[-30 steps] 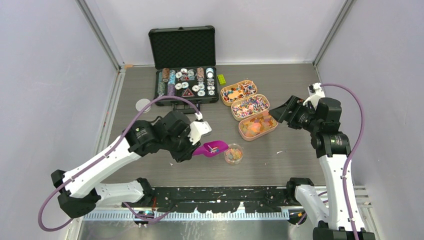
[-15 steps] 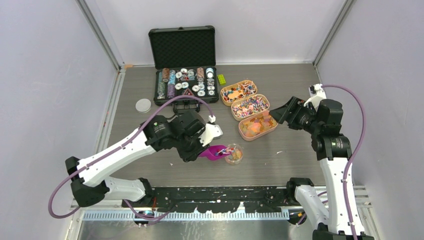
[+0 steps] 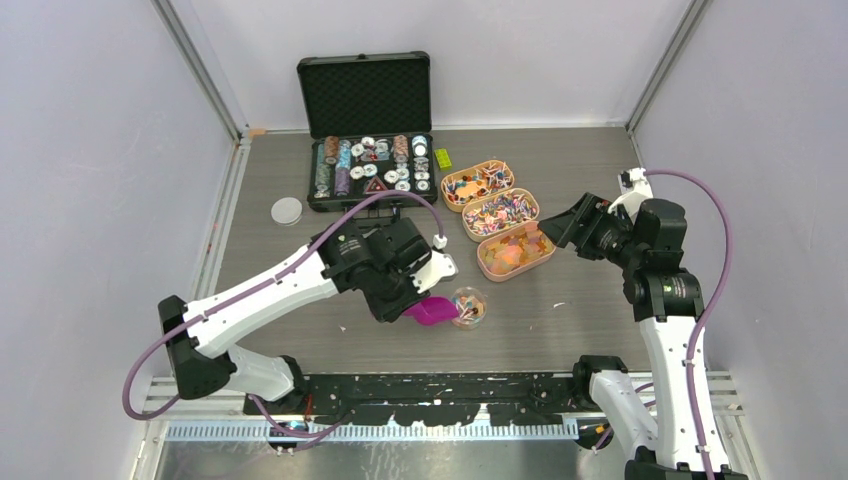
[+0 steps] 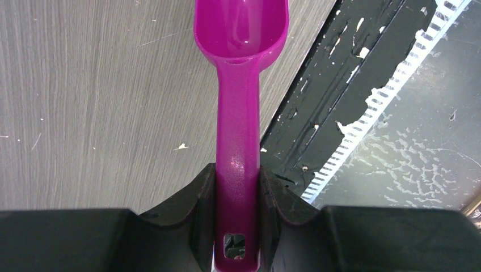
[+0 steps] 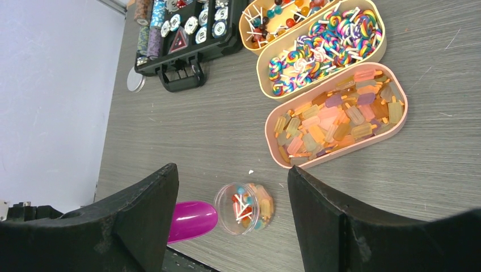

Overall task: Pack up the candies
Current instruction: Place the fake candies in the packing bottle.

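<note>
Scoop [image 3: 433, 311] has tipped empty; mixed-colour candies [image 3: 468, 305] in cup [image 5: 218, 203].

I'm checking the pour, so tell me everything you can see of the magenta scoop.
The magenta scoop looks like glossy one-piece plastic: rounded bowl, long narrow handle, small rectangular hole at the handle's end. The left claw is shut on the handle. The bowl, as far as visible, looks empty. Its tip lies beside the small clear tub; whether they touch is unclear.
</note>
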`<state>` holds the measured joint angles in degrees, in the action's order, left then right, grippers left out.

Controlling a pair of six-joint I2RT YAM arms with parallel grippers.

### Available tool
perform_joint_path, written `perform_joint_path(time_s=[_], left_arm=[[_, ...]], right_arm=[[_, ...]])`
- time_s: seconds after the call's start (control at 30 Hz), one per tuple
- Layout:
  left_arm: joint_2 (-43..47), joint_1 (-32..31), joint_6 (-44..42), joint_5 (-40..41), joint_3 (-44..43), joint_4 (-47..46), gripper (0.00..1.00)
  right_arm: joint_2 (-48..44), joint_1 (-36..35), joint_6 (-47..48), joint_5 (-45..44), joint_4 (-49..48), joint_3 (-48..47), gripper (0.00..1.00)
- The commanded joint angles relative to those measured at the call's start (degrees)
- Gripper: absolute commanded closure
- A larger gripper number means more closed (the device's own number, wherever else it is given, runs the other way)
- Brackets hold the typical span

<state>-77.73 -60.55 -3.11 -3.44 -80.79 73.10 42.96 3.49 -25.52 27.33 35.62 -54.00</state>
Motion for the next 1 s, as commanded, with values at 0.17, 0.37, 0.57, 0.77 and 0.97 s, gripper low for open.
perform_joint_path(time_s=[0.17,0.37,0.57,0.77,0.97], left_arm=[[-0.24,-0.35,-1.71,0.82,-3.84,1.94,1.00],[-0.34,-0.33,-1.82,0.79,-4.67,2.66,1.00],[2.46,-0.30,-3.61,6.28,-1.40,-0.47,1.00],[8.63,-0.29,-7.96,7.65,2.22,-8.67,1.00],[14.97,-0.21,-16.03,9.88,8.60,-19.99,1.00]], right_arm=[[-1.12,-0.23,-1.24,0.73,-1.95,-0.48,0.25],[-1.32,-0.23,-1.95,-0.04,-1.87,0.19,0.25],[-1.69,-0.23,-3.49,-0.52,-1.79,0.88,0.25],[-1.85,-0.23,-5.85,-1.02,-3.54,2.72,0.25],[-0.90,-0.23,-9.94,-5.64,-6.36,3.22,0.21]])
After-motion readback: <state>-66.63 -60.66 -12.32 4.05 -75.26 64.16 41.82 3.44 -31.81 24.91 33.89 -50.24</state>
